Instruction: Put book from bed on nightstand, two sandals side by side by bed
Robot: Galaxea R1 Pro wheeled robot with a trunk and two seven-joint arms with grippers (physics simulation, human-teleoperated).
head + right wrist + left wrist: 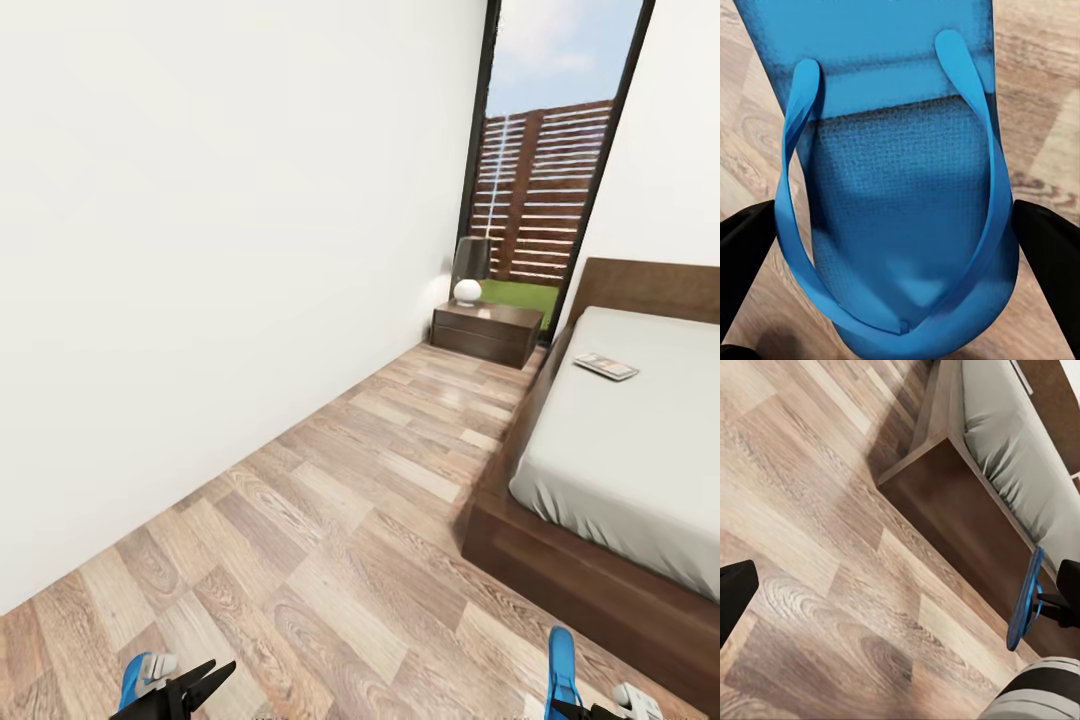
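Observation:
My right gripper (900, 259) is shut on a bright blue sandal (896, 187), sole and Y-strap between its black fingers (1046, 262). In the head view this sandal (562, 668) stands on edge at the bottom right, by the bed's foot corner, with the right gripper (588, 712) under it. It also appears edge-on as the sandal (1025, 600) in the left wrist view. My left gripper (200, 682) is open over bare floor, and a second blue sandal (133, 680) is right beside it; I cannot tell if they touch. The book (605, 366) lies on the bed (620, 450). A nightstand (487, 330) stands by the window.
A long white wall (200, 250) runs along the left. Wood-plank floor (340, 500) forms a corridor between wall and bed. A lamp (470, 268) with a round white base sits on the nightstand. The bed's dark frame corner (915, 480) juts into the floor.

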